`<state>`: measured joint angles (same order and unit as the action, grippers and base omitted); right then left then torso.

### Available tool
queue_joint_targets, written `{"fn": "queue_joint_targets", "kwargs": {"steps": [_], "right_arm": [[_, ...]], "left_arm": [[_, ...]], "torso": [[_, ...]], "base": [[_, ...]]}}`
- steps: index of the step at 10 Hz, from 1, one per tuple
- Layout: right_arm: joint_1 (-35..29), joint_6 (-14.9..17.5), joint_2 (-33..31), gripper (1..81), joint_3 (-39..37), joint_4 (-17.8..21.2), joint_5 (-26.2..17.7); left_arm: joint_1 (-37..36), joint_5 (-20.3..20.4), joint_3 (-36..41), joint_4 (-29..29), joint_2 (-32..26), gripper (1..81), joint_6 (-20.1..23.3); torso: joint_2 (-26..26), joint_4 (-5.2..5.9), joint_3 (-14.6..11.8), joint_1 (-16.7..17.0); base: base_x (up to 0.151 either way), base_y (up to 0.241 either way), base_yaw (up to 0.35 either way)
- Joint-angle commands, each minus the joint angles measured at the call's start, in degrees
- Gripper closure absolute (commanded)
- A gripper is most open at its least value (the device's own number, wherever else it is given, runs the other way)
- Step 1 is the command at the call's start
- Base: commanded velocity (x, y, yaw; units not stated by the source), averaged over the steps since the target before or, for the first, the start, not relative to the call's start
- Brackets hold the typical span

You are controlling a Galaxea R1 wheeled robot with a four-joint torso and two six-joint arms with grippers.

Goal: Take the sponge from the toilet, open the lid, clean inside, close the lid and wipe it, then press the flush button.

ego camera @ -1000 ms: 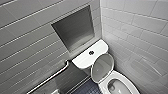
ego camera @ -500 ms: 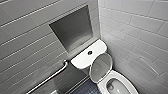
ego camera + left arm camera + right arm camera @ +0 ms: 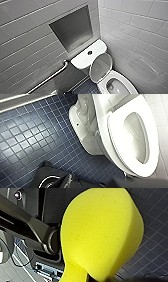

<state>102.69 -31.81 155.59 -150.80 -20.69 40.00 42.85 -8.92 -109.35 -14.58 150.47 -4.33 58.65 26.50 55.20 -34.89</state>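
Where it narrows, the sponge sits pinched in the right gripper.

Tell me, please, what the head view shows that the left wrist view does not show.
Head view, not the left wrist view: the tank top with its flush button, the grey recess above it, and the metal grab bar. Left wrist view, not the head view: the white pedestal seen from the side, standing on a wide stretch of the floor. Both share the seat lying down around the open bowl, some of that dark blue tiled floor, and pale wall tiles.
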Motion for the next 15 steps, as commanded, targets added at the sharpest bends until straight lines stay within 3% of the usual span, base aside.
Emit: {"fn": "queue_joint_targets", "kwargs": {"steps": [1, 4, 9, 15], "right_arm": [[4.2, -0.2, 1.4, 81.1, -1.2, -1.4, -2.7], [4.2, -0.2, 1.8, 81.1, -1.3, -1.3, -2.8], [4.1, -0.1, 3.1, 81.1, -1.4, -1.5, -3.1], [4.4, -0.2, 4.1, 81.1, -2.1, -1.3, -3.1]], "left_arm": [[-8.7, -2.3, -6.8, -8.5, 2.5, 1.0, -2.6], [-12.7, 2.0, -9.8, -9.2, 3.7, 1.0, -11.6], [-17.4, 6.3, -9.9, -9.2, 4.9, 1.0, -17.3], [-21.1, 7.6, -17.0, -9.2, 14.5, 1.0, -18.7]], "torso": [[0.0, 0.0, 0.0, 0.0], [0.0, 0.0, 0.0, 0.0], [0.0, 0.0, 0.0, 0.0], [0.0, 0.0, 0.0, 0.0]], "base": [[0.0, 0.0, 0.0], [0.0, 0.0, 0.0], [0.0, 0.0, 0.0], [0.0, 0.0, 0.0]]}}
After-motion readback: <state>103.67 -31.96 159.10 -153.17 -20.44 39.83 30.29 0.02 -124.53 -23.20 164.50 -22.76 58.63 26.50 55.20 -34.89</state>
